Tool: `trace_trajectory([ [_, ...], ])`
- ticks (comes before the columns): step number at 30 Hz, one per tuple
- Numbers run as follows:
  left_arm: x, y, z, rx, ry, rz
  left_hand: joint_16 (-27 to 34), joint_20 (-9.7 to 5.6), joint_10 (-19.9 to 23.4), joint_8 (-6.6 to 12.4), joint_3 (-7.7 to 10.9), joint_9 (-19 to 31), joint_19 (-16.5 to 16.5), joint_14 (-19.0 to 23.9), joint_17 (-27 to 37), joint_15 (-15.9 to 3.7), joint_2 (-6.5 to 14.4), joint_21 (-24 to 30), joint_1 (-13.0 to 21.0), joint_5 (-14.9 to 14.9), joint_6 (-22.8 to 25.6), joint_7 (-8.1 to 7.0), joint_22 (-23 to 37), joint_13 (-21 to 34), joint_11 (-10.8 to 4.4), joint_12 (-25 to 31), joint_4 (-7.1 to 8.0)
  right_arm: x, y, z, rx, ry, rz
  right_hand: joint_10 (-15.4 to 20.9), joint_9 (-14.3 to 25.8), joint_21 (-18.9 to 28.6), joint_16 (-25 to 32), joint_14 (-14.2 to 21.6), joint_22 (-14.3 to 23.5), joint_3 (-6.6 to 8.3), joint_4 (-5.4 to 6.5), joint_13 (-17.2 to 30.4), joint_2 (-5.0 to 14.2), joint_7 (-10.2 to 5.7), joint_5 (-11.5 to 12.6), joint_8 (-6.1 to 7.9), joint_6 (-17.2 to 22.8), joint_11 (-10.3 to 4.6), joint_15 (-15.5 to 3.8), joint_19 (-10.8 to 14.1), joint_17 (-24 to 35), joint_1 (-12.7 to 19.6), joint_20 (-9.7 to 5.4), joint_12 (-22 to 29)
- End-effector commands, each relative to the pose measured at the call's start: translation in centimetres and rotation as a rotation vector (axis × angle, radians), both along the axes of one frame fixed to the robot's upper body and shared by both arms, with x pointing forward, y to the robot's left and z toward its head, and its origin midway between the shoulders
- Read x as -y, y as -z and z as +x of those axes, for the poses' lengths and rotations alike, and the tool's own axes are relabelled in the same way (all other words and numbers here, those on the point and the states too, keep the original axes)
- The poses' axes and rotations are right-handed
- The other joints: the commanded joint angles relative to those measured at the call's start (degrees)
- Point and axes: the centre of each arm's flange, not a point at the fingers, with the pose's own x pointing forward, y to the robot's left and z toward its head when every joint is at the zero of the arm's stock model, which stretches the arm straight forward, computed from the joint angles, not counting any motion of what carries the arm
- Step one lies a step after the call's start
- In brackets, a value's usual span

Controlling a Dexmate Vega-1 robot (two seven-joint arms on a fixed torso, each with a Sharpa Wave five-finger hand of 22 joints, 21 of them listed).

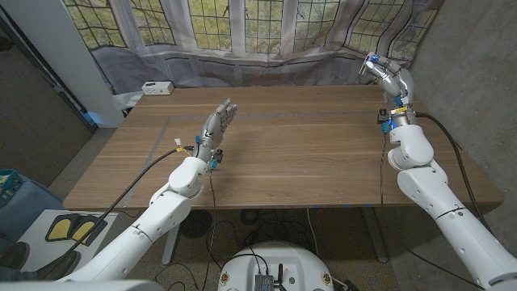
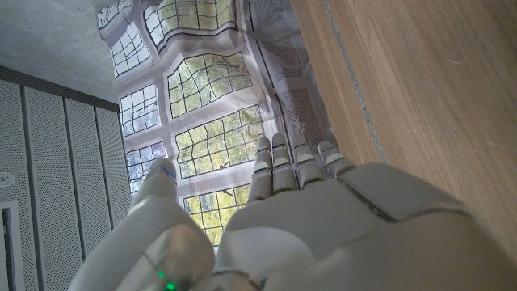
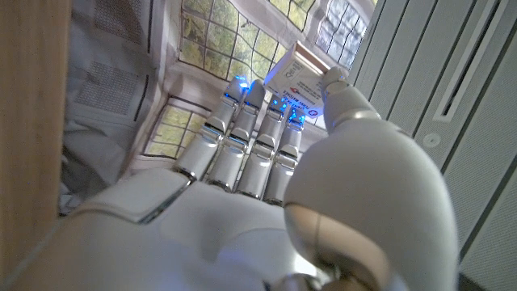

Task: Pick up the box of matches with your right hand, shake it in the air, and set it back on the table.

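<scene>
So the right hand (image 1: pixel 386 75) was up in the air past the far right corner of the wooden counter (image 1: pixel 307 153), well above the surface, and it was pinching the box of matches (image 3: pixel 300 79) between the thumb and the other fingers (image 3: pixel 242 137). In the right wrist view the box was a small white thing with some red and blue print on it, poking out just above the fingertips with the thumb pressed against its side; the window panes and a grey panelled wall sat behind it. In the head view the box was too small to make out properly, just a pale bit at the tip of the hand. The left hand (image 1: pixel 216 128) was over on the left side of the counter, held above it edge-down with the palm upright, fingers straight and close together, holding nothing. The left wrist view showed those fingers (image 2: pixel 283 166) reaching toward the window with the wood grain running alongside. A small white box (image 1: pixel 157 87) sat at the far left corner of the counter, near the curtain (image 1: pixel 266 69).
</scene>
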Motion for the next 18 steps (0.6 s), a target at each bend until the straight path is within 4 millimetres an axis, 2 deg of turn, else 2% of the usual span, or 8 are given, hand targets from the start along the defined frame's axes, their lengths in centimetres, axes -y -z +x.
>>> trace_trajectory([
  [1,0.3,0.1,0.2,-0.004,0.008,-0.004,0.03,0.29,0.17,-0.02,0.38,0.25,-0.22,0.24,0.31,0.15,0.35,0.18,0.51,-0.05,0.53,0.08,0.20,0.14,0.20,-0.13,-0.04,2.3,4.0,3.1,-0.142,-0.601,0.662,0.72,0.20,0.51,0.49,0.74,0.17,-0.11,0.13,-0.02,4.24,-1.09,0.42,0.33,1.49,-0.59,-3.85,0.73,0.21,3.51,-0.20,0.31],
  [3,0.2,0.1,0.2,-0.005,0.006,-0.005,0.03,0.28,0.23,-0.03,0.38,0.25,-0.22,0.24,0.31,0.13,0.35,0.18,0.51,-0.05,0.51,0.14,0.20,0.14,0.20,-0.11,-0.04,2.3,4.5,3.5,-0.162,-0.646,0.714,0.63,0.20,0.53,0.39,0.75,0.18,-0.15,0.29,-0.02,4.36,-1.23,0.43,0.27,1.44,-0.44,-3.97,0.81,0.18,3.28,-0.37,0.22],
  [5,0.2,0.1,0.2,-0.004,0.004,-0.007,0.02,0.26,0.25,0.01,0.38,0.25,-0.23,0.23,0.31,0.12,0.35,0.18,0.51,-0.05,0.61,0.12,0.20,0.14,0.15,-0.10,-0.04,2.3,4.8,3.8,-0.178,-0.663,0.739,0.48,0.20,0.47,0.41,0.68,0.18,-0.26,0.49,-0.03,4.63,-1.40,0.45,0.11,1.13,-0.97,-4.05,0.73,0.33,3.05,-0.63,0.10],
  [12,0.1,0.2,0.2,-0.006,0.002,-0.011,0.02,0.31,0.17,-0.02,0.39,0.25,-0.24,0.24,0.31,0.14,0.37,0.19,0.52,-0.05,0.56,0.13,0.20,0.14,0.20,-0.15,-0.04,2.1,5.0,4.1,-0.163,-0.710,0.747,0.36,0.20,0.40,0.43,0.53,0.20,-0.56,0.80,-0.03,5.02,-1.82,0.53,-0.06,0.98,-1.32,-4.64,0.67,0.64,2.54,-1.10,-0.08],
  [16,0.1,0.4,0.2,-0.011,0.005,-0.011,0.02,0.29,0.22,-0.01,0.40,0.25,-0.24,0.25,0.31,0.15,0.38,0.19,0.52,-0.05,0.59,0.11,0.20,0.14,0.20,-0.13,-0.04,1.9,4.9,4.3,-0.162,-0.723,0.722,0.30,0.20,0.36,0.38,0.56,0.20,-0.63,0.90,-0.03,5.15,-1.92,0.57,-0.08,1.01,-1.44,-4.81,0.62,0.67,2.34,-1.35,-0.16],
  [18,0.1,0.5,0.2,-0.013,0.005,-0.015,0.01,0.27,0.24,-0.02,0.40,0.25,-0.24,0.22,0.31,0.23,0.39,0.19,0.52,-0.05,0.56,0.11,0.20,0.14,0.18,-0.12,-0.04,2.0,4.5,4.1,-0.144,-0.653,0.640,0.34,0.20,0.36,0.38,0.62,0.20,-0.65,0.88,-0.03,5.16,-1.85,0.59,-0.11,0.97,-1.43,-4.90,0.64,0.67,2.33,-1.36,-0.16],
])
